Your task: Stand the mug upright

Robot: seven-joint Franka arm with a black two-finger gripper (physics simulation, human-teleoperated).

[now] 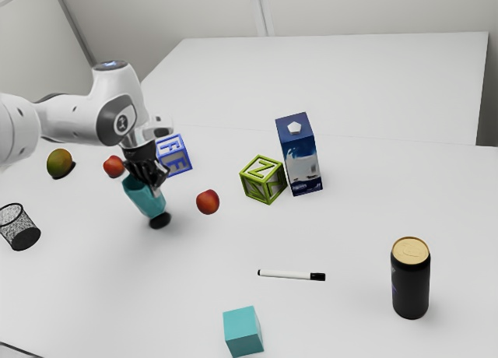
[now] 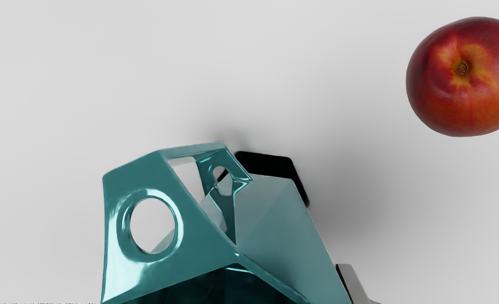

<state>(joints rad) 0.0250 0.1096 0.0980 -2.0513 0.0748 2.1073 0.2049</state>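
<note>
Evidently, the tilted teal mug (image 1: 143, 198) pinched between the jaws, its black base below them.

ok so I did a headcount on this worktop (image 1: 350, 218) and got: one mug (image 1: 142, 196), two letter blocks (a blue block (image 1: 173, 154) and a green block (image 1: 263, 179)), one plain teal cube (image 1: 243, 332), one carton (image 1: 300, 157), one can (image 1: 410, 284), one marker (image 1: 289, 275), one mesh cup (image 1: 19, 227), and three fruits, meaning one greenish-orange fruit (image 1: 59, 163) plus two red ones, a red fruit (image 1: 113, 166) and another red fruit (image 1: 208, 201). Eleven things, all in.
</note>
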